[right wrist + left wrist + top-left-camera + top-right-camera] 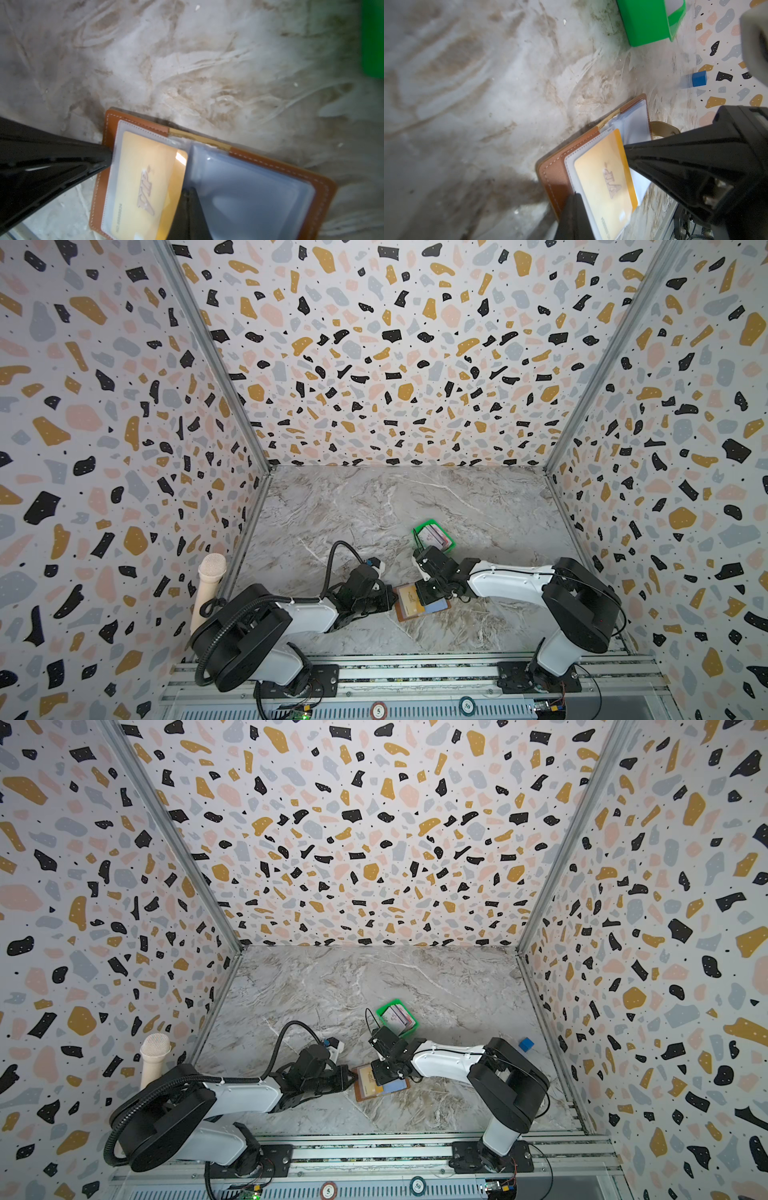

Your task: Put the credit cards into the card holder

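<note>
Both pincers met over the open card holder (pixel 325 188), and both had their jaws pressed together. The left pincer (pixel 107 156) came in low from the left, its closed tip touching the outer edge of the clear sleeve (pixel 116 166) on the holder's left page. The right pincer (pixel 628 150) reached down from the right onto the spine side of that page, its tip at the exposed end of a gold card (pixel 143 176); whether it pinched that end or only pushed on it could not be told. The marble-patterned table (pixel 374 506) carried everything. The card holder lay flat and opened near the front middle of it, tan-brown leather cover down and clear bluish-grey sleeves up, with its snap tab strap (pixel 662 127) sticking out past the right page. Behind the holder and a little to the right, apart from it, stood a small green tray (pixel 420 527). The credit cards (pixel 434 537) were stacked in it, a white and pinkish one on top with a red edge showing. The gold card, lettered VIP, sat mostly inside the left page's sleeve, with one end protruding toward the spine. A small blue cube (pixel 526 1044) rested near the right wall, well apart from the rest.
</note>
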`<state>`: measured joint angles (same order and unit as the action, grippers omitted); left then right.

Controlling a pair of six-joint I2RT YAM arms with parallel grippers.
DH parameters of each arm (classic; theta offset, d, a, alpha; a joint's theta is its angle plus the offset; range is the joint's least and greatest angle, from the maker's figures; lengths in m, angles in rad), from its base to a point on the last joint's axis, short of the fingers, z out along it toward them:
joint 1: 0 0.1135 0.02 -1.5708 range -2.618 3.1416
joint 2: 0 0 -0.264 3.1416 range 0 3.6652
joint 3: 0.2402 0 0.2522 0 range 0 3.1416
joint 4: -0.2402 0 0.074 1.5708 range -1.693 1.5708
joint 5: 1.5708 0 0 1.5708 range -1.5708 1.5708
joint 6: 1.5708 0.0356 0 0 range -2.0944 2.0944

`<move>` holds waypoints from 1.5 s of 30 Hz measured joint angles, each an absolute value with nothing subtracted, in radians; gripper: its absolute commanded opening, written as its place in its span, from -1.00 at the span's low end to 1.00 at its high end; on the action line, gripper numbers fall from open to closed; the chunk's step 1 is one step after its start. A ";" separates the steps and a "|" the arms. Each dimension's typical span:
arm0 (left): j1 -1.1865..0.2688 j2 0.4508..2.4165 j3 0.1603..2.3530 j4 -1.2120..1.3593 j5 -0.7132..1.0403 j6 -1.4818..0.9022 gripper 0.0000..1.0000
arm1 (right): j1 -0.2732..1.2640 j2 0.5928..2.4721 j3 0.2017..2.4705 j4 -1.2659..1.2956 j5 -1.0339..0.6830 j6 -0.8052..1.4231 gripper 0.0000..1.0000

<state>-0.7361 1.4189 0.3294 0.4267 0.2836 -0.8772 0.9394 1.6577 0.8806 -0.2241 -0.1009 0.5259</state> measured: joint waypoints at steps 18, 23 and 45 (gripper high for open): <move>-0.730 1.341 0.369 0.340 0.294 -0.866 -1.00 | 0.992 1.589 0.905 -0.308 -0.058 0.508 -0.47; -0.742 1.353 0.422 0.323 0.307 -0.848 -1.00 | 0.909 1.511 0.904 -0.305 -0.104 0.484 -0.19; -0.764 1.416 0.427 0.270 0.305 -0.804 -1.00 | 0.860 1.592 0.855 -0.332 -0.097 0.443 -0.26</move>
